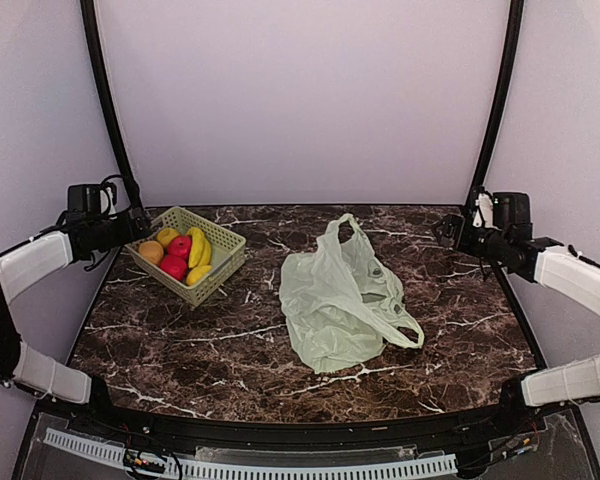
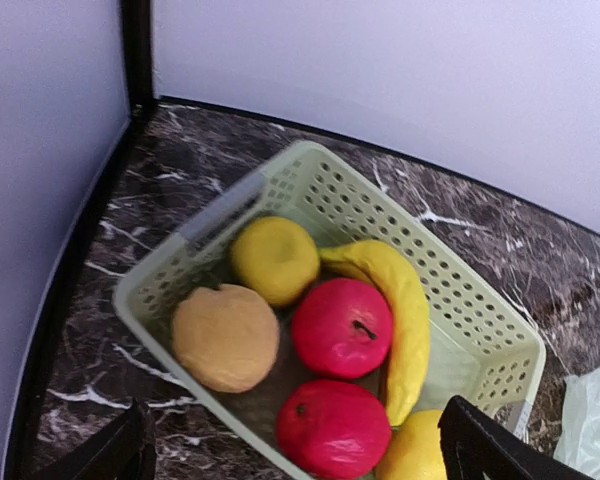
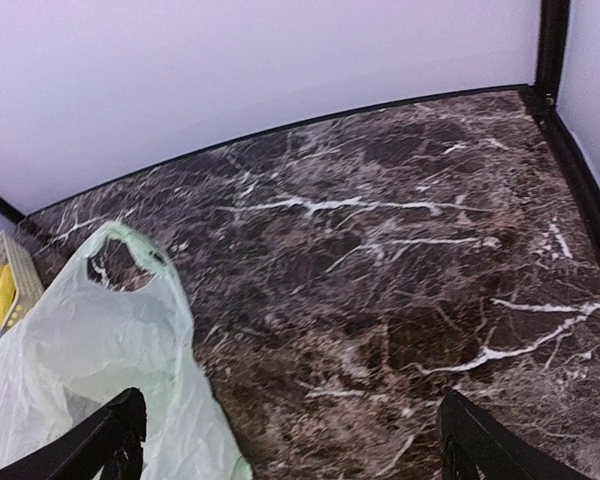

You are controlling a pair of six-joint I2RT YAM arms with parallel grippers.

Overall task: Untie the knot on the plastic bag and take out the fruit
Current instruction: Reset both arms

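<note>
The plastic bag (image 1: 335,300) lies flat and limp on the middle of the table, also in the right wrist view (image 3: 90,370). Its two loop handles lie apart, one at the far end (image 1: 345,228) and one at the near right (image 1: 405,335); no knot shows. The fruit sits in a pale green perforated basket (image 1: 227,247): two red apples (image 2: 342,327), a banana (image 2: 405,310), two other yellow fruits and an orange one (image 2: 225,337). My left gripper (image 2: 295,450) is open and empty up by the basket's left end. My right gripper (image 3: 290,440) is open and empty over bare table right of the bag.
The basket stands at the back left of the dark marble table (image 1: 230,350), near the left wall. Black frame posts (image 1: 108,110) rise at both back corners. A strip of bag edge shows at the far right of the left wrist view (image 2: 592,420).
</note>
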